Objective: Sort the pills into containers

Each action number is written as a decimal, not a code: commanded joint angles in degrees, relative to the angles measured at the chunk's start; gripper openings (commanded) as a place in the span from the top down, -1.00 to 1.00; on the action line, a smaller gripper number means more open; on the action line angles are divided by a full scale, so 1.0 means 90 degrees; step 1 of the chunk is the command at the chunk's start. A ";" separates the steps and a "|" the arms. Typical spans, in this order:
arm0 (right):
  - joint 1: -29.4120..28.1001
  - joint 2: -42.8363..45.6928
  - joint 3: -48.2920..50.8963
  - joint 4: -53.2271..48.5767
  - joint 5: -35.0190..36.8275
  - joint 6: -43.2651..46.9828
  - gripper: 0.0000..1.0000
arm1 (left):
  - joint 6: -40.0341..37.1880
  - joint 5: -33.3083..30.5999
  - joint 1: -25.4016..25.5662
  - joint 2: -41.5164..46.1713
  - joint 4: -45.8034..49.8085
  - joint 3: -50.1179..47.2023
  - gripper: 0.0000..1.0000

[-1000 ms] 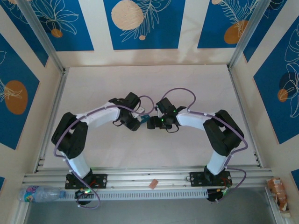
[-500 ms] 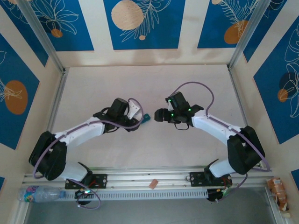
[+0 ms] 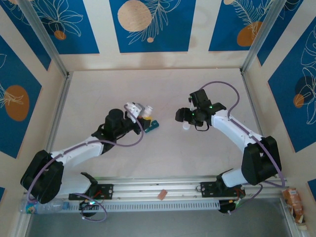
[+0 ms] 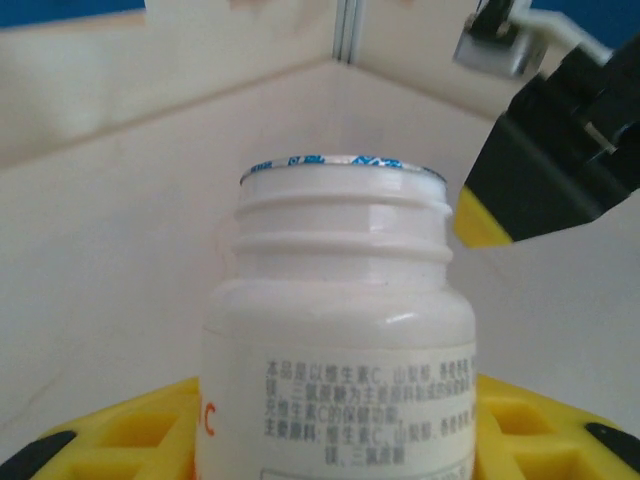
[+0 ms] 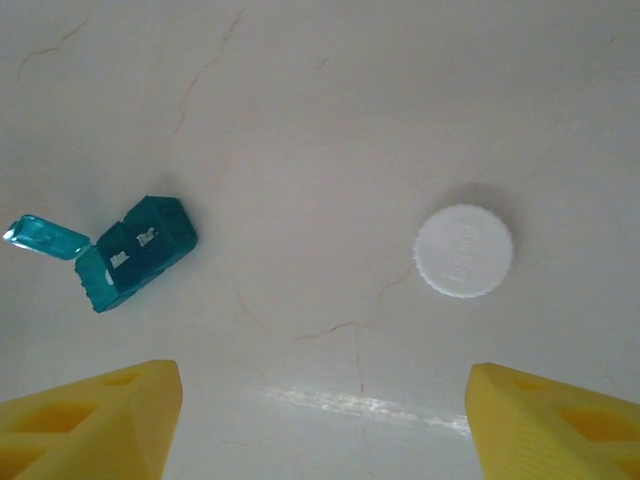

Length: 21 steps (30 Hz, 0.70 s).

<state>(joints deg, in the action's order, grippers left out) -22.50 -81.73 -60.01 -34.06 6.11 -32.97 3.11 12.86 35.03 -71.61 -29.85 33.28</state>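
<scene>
The left jaws are clenching a small white plastic bottle by its labelled body, the cap off and a printed seal showing across its mouth. It is held up above and near the small dark teal-green plastic pill box, which is lying on the pale counter between the two arms with one end lid flipped open. The right jaws are hanging released above the counter, gripping nothing; a round white ribbed cap is lying flat below them, well apart from the pill box.
</scene>
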 commanded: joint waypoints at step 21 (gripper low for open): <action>0.0155 -0.2237 -0.1332 -0.1194 0.0732 0.0517 -0.50 | -0.0092 0.0773 -0.0038 -0.1359 -0.5638 -0.0633 1.00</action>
<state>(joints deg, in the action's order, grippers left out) -21.58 -99.57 -69.93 -42.59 11.22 -29.82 1.61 17.87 34.98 -83.77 -73.69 26.28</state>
